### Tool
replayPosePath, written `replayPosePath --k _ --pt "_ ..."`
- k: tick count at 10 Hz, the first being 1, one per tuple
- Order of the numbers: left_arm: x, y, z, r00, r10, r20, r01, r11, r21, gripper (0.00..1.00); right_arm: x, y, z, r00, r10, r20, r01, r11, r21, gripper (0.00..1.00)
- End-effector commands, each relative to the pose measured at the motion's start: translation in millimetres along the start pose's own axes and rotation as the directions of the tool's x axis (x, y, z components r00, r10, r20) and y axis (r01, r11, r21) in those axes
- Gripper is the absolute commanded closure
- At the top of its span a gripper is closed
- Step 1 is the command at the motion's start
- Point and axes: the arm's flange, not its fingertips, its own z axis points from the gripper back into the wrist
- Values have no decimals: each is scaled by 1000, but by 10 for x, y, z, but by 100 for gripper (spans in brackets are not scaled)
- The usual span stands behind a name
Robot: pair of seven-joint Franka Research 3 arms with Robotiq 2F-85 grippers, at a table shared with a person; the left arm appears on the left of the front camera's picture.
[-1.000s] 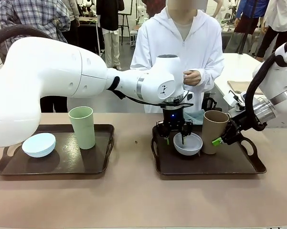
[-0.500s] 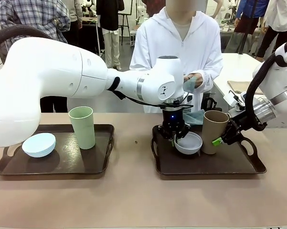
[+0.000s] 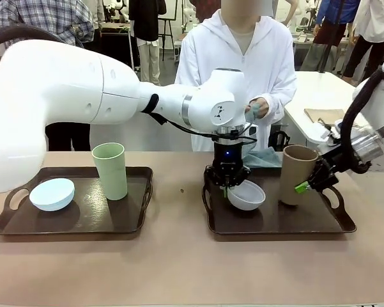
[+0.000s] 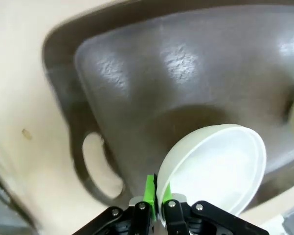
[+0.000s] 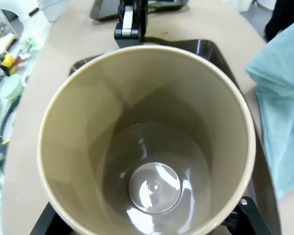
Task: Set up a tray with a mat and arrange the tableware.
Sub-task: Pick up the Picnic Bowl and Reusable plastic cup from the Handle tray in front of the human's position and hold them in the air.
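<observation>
My left gripper (image 3: 228, 187) reaches across to the right-hand tray (image 3: 275, 224) and is shut on the rim of the greyish white bowl (image 3: 247, 196). The bowl hangs tilted just above the tray. In the left wrist view the green pads (image 4: 149, 187) pinch the bowl (image 4: 215, 166) at its edge. My right gripper (image 3: 305, 186) is shut on the tan tumbler (image 3: 297, 173), holding it by the side over the tray's right part. The tumbler (image 5: 147, 142) is empty. The person holds a teal mat (image 3: 259, 110) at chest height.
The left tray (image 3: 83, 220) carries a pale blue bowl (image 3: 51, 194) and a light green tumbler (image 3: 110, 170). More teal cloth (image 3: 266, 158) lies behind the right tray. A small speck (image 3: 182, 190) sits on the bare table between the trays.
My left gripper closed on the bowl's rim and lifted it, tipping it. The right arm carried the tan tumbler to the right. The person raised the teal mat.
</observation>
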Motion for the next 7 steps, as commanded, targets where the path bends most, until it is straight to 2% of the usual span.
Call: replayPosePath --k 1,3,7 --pt "-274 80 419 999 -38 -9 38 999 30 100 288 335 539 999 -29 -22 30 999 44 100" --pt "-557 120 952 995 -57 79 58 998 -5 100 557 597 953 999 -27 -33 27 1000 8 100" --pt "-1000 49 1772 969 -52 242 55 998 -5 100 1141 1115 1307 998 20 -56 -24 997 -67 100"
